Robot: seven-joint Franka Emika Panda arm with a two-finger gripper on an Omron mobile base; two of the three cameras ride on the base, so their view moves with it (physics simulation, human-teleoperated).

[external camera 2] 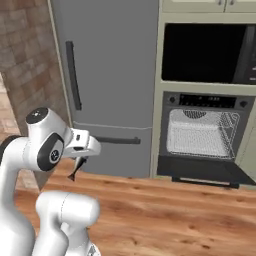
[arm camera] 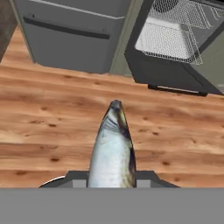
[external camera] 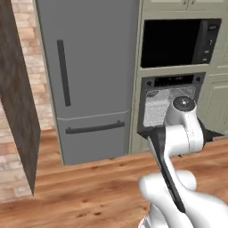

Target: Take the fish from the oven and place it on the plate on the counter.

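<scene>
My gripper (external camera 2: 80,161) is shut on the fish (external camera 2: 75,171), a slim grey fish that hangs head down from the jaws above the wooden floor. In the hand view the fish (arm camera: 113,146) points away from the hand, held between the two dark fingers (arm camera: 146,177) of the gripper (arm camera: 113,179). The oven (external camera 2: 200,132) stands open to the right, with its bright interior and bare wire rack (arm camera: 168,41) showing. From the left base view, the oven (external camera: 162,104) is partly covered by my arm. The plate and the counter are out of view.
A tall grey fridge (external camera: 89,80) stands left of the oven. A black-windowed microwave (external camera: 178,42) sits above it. The oven door (external camera 2: 200,172) hangs down over the wooden floor (external camera 2: 165,215). A dark panel (external camera: 18,93) and a brick wall close the left side.
</scene>
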